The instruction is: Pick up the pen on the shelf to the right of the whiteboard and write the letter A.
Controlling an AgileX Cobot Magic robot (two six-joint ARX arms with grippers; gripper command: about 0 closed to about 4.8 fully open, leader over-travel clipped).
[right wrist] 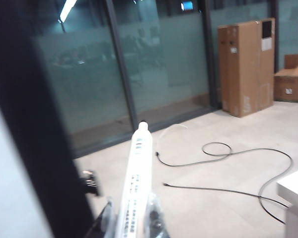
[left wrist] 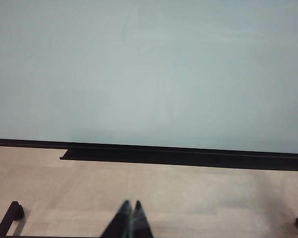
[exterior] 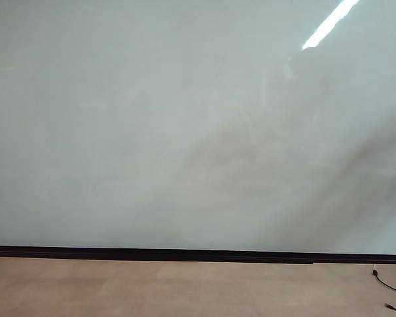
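The whiteboard (exterior: 185,132) fills the exterior view, and no arm shows there. The right tool (right wrist: 131,218) is clenched on the pen (right wrist: 136,183) — white, pointing toward glass walls (right wrist: 89,74) and cardboard boxes (right wrist: 246,64). The left tool (left wrist: 130,223) is pinched closed, low before the board.

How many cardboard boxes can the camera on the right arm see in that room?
2. A tall cardboard box stands upright on the floor by the glass wall; a low cardboard box sits just beside it at the picture's edge, partly cut off. More may lie out of view.
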